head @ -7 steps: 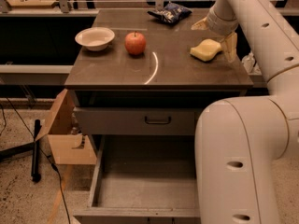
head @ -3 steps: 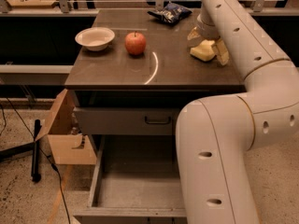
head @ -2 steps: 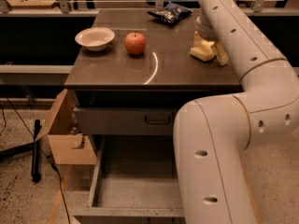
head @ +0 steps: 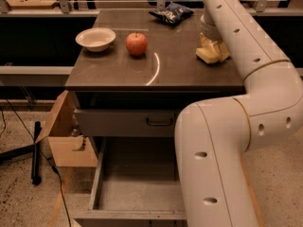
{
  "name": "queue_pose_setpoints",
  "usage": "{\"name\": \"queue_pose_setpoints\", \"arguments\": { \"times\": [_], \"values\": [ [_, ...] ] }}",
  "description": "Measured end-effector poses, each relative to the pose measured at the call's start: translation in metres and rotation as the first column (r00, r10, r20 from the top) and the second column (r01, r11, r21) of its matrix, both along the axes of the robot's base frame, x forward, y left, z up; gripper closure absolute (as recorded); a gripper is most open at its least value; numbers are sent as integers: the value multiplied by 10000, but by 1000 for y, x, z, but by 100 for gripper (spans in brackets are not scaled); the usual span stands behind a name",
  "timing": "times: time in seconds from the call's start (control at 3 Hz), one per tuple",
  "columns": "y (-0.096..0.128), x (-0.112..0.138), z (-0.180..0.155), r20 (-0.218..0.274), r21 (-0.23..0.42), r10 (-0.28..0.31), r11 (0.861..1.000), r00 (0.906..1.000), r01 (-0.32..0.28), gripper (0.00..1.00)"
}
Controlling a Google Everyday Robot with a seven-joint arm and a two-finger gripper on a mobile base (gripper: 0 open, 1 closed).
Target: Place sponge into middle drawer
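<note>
The sponge, pale yellow, is seen lying on the counter at its right side, with the gripper set directly upon it. The drawer, grey and shallow, is pulled out below, flat floor exposed.

You see the gripper at the right back of the countertop only in part: the arm covers its right side, and the gripper hides the top of the sponge. The arm also covers the right side of the middle drawer, and the lower edge cuts off the drawer's front.
</note>
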State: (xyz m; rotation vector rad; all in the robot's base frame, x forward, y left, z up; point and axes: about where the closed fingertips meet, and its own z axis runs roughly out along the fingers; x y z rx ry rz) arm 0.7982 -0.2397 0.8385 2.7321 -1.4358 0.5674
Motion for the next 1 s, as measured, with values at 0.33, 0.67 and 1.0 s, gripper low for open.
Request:
{"name": "queue_pose_setpoints", "arguments": {
  "times": [0.33,0.67,1.0],
  "values": [
    [0,-1,1,-1,2,-2,10000,10000,2,100],
    [-1,-17,18,-28,534,-694,9962,9976,695,100],
    [1,-47,46,-236,1721,-2074,9628,9780,2083,100]
  ]
}}
